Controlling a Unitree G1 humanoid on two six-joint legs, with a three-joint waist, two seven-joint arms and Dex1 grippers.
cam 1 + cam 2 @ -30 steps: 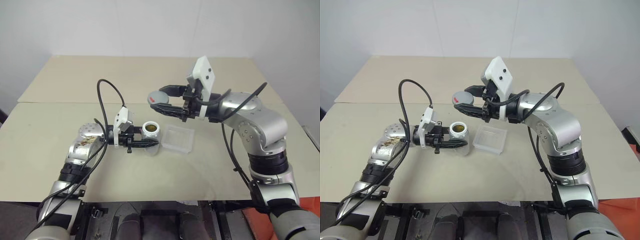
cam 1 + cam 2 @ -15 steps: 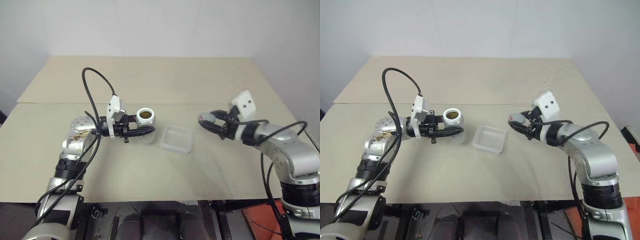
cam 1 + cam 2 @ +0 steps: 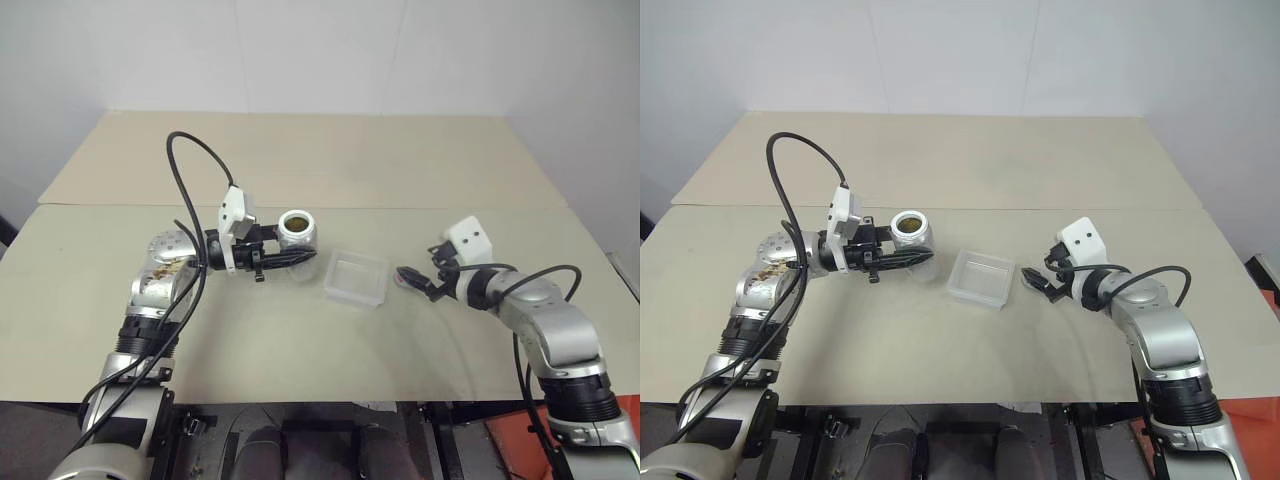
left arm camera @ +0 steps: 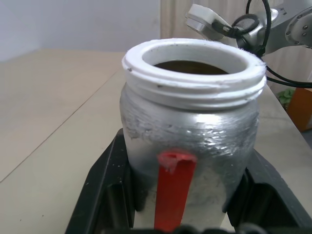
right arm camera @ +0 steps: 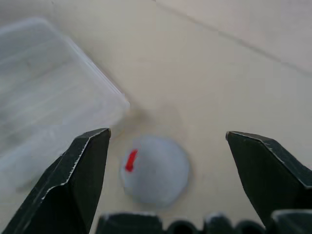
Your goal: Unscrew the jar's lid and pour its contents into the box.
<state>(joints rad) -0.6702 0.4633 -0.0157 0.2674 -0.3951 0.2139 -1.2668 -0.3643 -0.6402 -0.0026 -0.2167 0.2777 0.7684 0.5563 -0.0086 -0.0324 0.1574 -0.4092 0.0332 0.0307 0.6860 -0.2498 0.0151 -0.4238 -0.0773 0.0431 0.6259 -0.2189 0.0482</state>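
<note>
1. left eye view: the left gripper [image 3: 285,258] is clenched around the jar [image 3: 298,232], holding it upright above the table [image 3: 300,340], mouth open and facing up. the box [image 3: 356,277] lies just beside the jar toward the table's right edge, its long axis running roughly from the near edge to the far one. the coming pour turns on this: the box sits right next to the jar's mouth on the side the left gripper points to, so the left arm is clearly the nearer one.

2. right eye view: the right gripper [image 3: 1034,282] stands low over the table just beyond the box, toward the right edge, and the lid [image 3: 1028,283] rests on the table under it.

3. left wrist view: the jar fills the gap between both black fingers [image 4: 105,195], red stripe facing the camera, dark contents visible inside the white threaded rim.

4. right wrist view: the right gripper's jaws are spread wide and released, with the lid [image 5: 155,169] lying flat on the table between them, touching neither, just beside the box's corner [image 5: 58,92].

5. against the earlier frames: a second ago the right gripper held the lid high above the jar; now it has come down toward the right edge and let the lid go. the jar sits slightly higher than it did then.
</note>
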